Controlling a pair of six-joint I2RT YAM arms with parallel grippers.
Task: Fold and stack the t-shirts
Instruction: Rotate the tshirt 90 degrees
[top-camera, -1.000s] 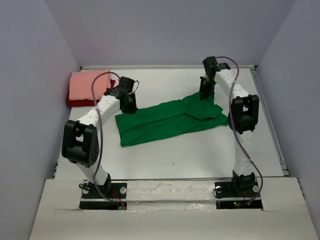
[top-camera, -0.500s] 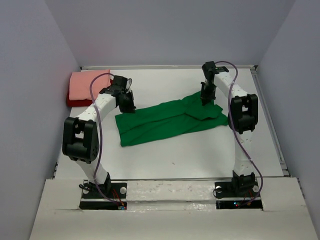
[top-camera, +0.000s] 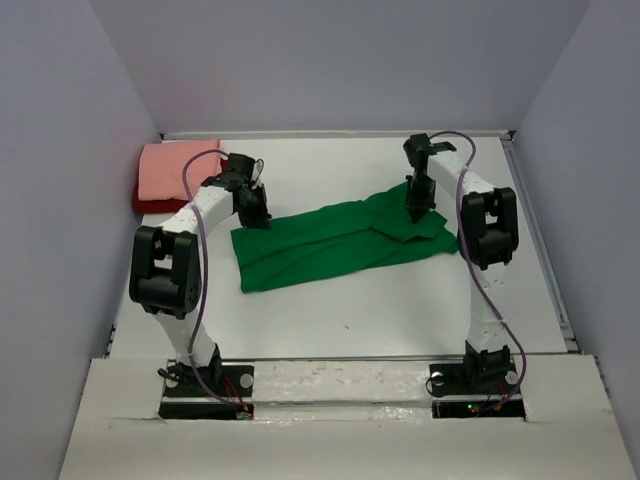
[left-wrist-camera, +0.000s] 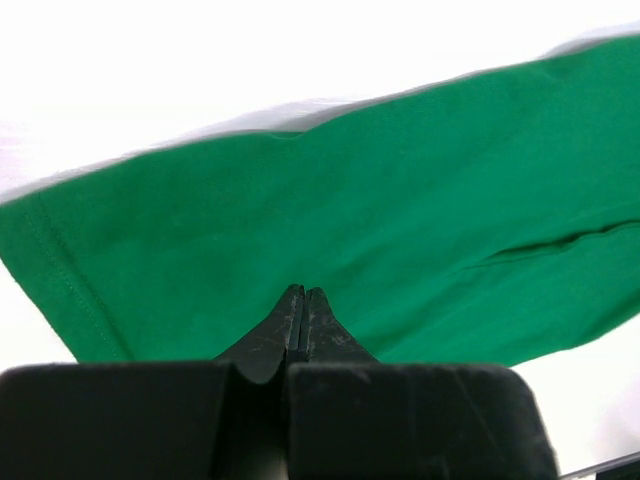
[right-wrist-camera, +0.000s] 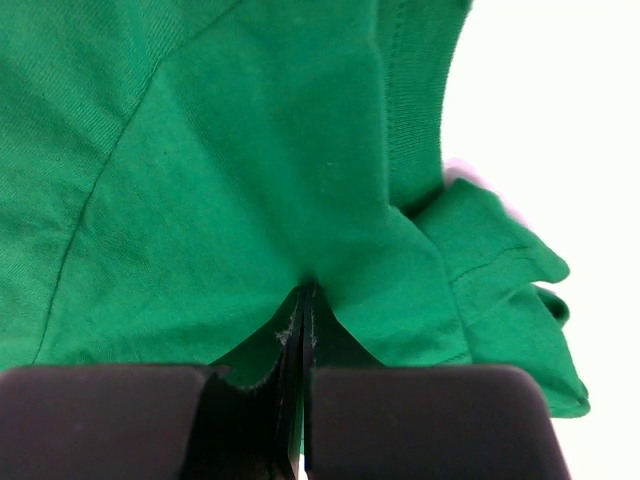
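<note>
The green t-shirt (top-camera: 330, 240) lies spread across the middle of the surface (top-camera: 380, 310). At its right end the right gripper (right-wrist-camera: 303, 300) is shut with its tips on the smooth cloth, pinching no fold. At its left far corner the left gripper (left-wrist-camera: 303, 298) is clenched over the cloth; it pinches none. Left of it, the salmon-pink t-shirt (top-camera: 178, 170) lies folded on the dark red t-shirt (top-camera: 150, 205).

Bare bench (top-camera: 380, 300) lies open between the green t-shirt (top-camera: 320, 245) and the arm bases (top-camera: 205, 385). The salmon-pink t-shirt (top-camera: 178, 168), stacked on the dark red t-shirt (top-camera: 146, 205), fills the far left corner. Walls (top-camera: 70, 200) close three sides.
</note>
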